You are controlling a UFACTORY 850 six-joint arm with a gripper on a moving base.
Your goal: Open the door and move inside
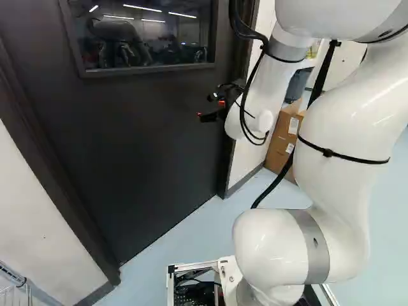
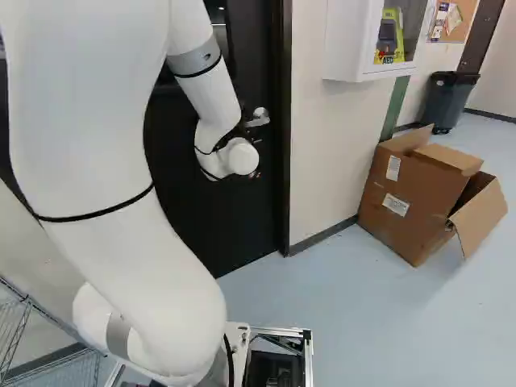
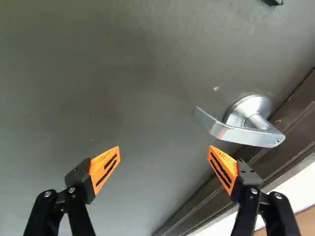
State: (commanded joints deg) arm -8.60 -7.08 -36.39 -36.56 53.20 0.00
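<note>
The dark door [image 1: 140,134] stands shut in its frame, with a window in its upper part. In the left base view my gripper [image 1: 205,116] is close to the door near its frame side. The silver lever handle [image 2: 258,118] shows just beyond the wrist in the right base view. Seen from the wrist, my gripper [image 3: 164,160] is wide open with nothing between its fingers. The lever handle [image 3: 241,129] lies ahead of one finger and outside the gap; whether they touch I cannot tell.
The dark door frame [image 2: 281,161] and a white wall [image 2: 322,145] stand beside the handle. Open cardboard boxes [image 2: 419,189] sit on the floor to the right, under a wall cabinet [image 2: 355,40]. A wire rack [image 2: 16,339] is at the left of the right base view.
</note>
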